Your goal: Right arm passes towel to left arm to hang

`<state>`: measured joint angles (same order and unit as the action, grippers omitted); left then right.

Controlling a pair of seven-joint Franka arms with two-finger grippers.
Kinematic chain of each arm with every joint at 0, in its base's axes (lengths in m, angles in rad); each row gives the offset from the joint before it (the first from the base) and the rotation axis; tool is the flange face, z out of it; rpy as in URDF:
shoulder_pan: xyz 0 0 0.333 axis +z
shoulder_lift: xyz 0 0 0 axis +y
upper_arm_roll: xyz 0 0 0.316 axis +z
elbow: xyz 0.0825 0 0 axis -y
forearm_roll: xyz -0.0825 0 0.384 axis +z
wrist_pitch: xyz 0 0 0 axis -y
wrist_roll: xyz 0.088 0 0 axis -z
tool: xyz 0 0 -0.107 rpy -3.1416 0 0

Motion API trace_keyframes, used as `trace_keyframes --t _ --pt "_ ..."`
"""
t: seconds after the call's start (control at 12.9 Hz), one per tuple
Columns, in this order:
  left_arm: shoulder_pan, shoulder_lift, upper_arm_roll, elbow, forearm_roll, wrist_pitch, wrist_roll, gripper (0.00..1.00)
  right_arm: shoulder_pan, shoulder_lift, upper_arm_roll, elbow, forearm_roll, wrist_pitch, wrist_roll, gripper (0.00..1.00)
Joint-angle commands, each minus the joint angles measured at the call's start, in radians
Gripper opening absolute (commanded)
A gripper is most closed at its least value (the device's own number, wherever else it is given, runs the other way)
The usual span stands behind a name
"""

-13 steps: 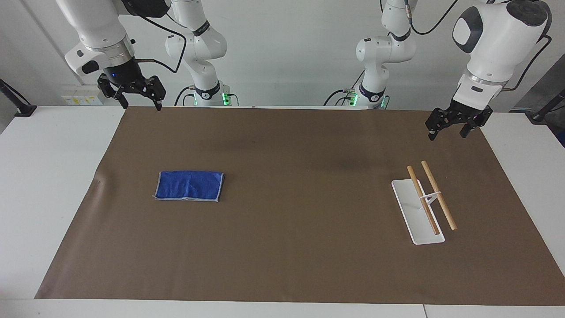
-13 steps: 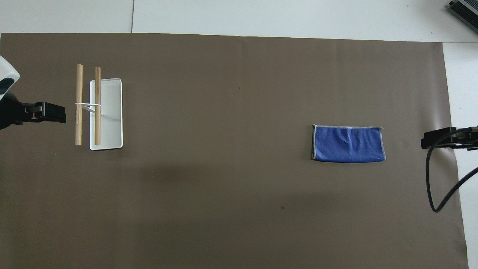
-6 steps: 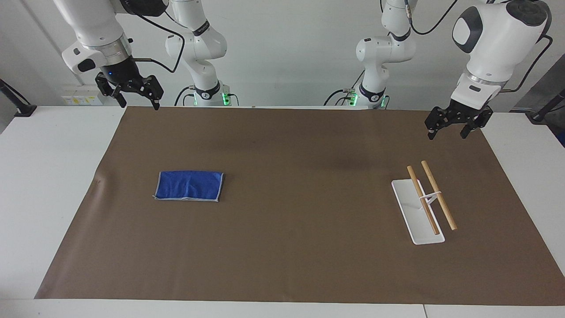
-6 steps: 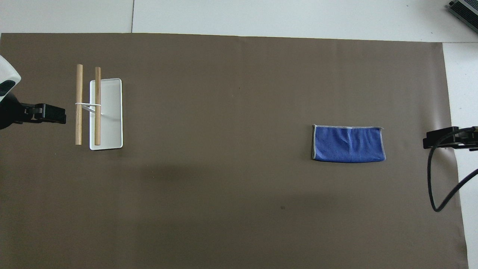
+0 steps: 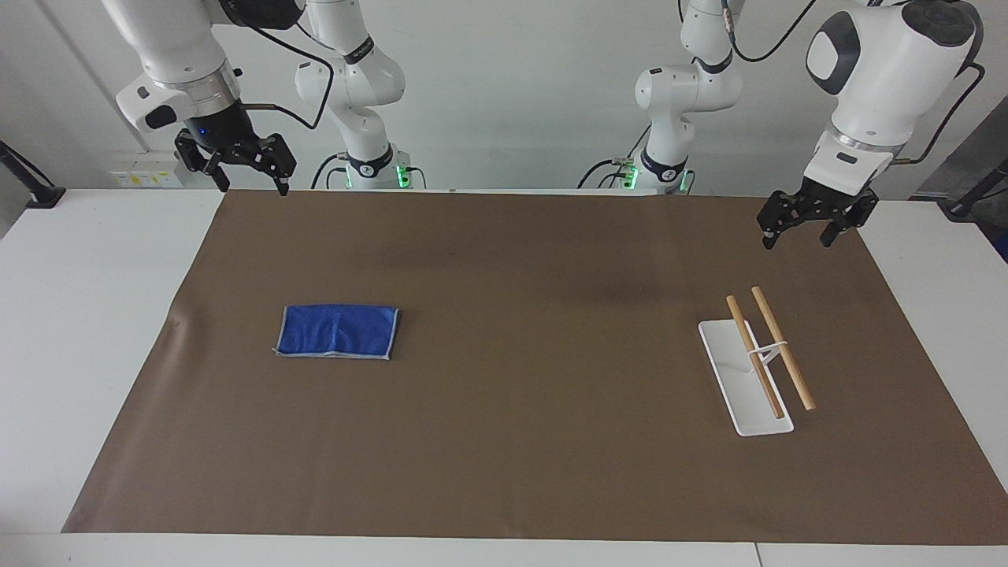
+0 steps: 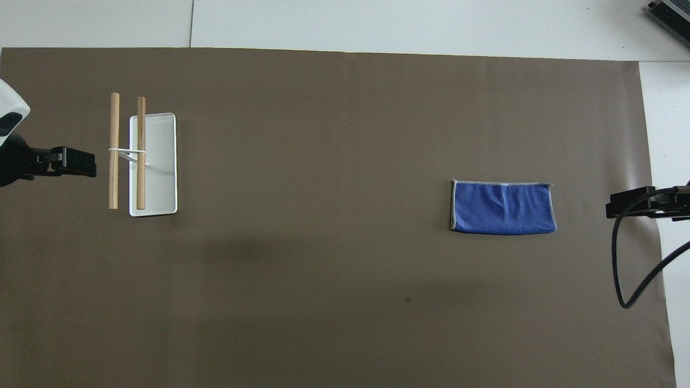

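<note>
Right arm's fingers (image 5: 253,187) shifted slightly — spread, above mat edge; towel (image 5: 337,331) untouched.

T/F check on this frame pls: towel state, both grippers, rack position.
1. The towel lies folded flat on the brown mat. True.
2. The right gripper is shut on the towel. False: it is open, empty, up over the mat's edge near its own base.
3. The left gripper is open and holds nothing. True.
4. The towel is draped over the rack. False: the rack's two wooden bars are bare, and the towel lies toward the right arm's end of the table.
5. The rack stands toward the left arm's end. True.
</note>
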<state>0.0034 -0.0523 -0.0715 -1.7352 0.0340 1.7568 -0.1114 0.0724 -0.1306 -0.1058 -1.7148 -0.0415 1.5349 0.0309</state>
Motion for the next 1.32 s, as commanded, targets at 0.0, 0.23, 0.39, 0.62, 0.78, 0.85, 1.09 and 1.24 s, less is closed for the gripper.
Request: trace_keyframes --t 0.0,0.23,0.39,0.62,0.78,0.85,1.09,1.24 --pt "-0.013 -0.023 0.009 -0.021 -0.014 0.020 -0.013 1.00 -0.014 -0.035 0.003 -0.090 0.014 0.083 -0.038 1.00" --pt "-0.011 -0.023 0.009 -0.021 -0.014 0.020 0.007 1.00 -0.014 -0.049 -0.002 -0.238 0.017 0.269 -0.072 1.00" --pt "-0.011 -0.023 0.009 -0.021 -0.014 0.020 0.022 1.00 -0.014 -0.009 -0.002 -0.288 0.046 0.365 -0.075 1.00" --pt "-0.011 -0.023 0.009 -0.021 -0.014 0.020 0.022 1.00 -0.016 0.058 -0.002 -0.353 0.048 0.494 -0.117 1.00" --pt "-0.011 -0.023 0.009 -0.021 -0.014 0.020 0.022 1.00 -0.031 0.109 -0.002 -0.411 0.049 0.609 -0.150 1.00" --pt "-0.011 -0.023 0.009 -0.021 -0.014 0.020 0.022 1.00 -0.034 0.136 -0.002 -0.439 0.051 0.670 -0.163 1.00" --pt "-0.011 -0.023 0.009 -0.021 -0.014 0.021 0.022 1.00 -0.036 0.213 -0.002 -0.470 0.124 0.798 -0.216 1.00" --pt "-0.011 -0.020 0.010 -0.020 -0.014 0.030 0.022 1.00 -0.034 0.255 -0.002 -0.502 0.166 0.885 -0.241 1.00"
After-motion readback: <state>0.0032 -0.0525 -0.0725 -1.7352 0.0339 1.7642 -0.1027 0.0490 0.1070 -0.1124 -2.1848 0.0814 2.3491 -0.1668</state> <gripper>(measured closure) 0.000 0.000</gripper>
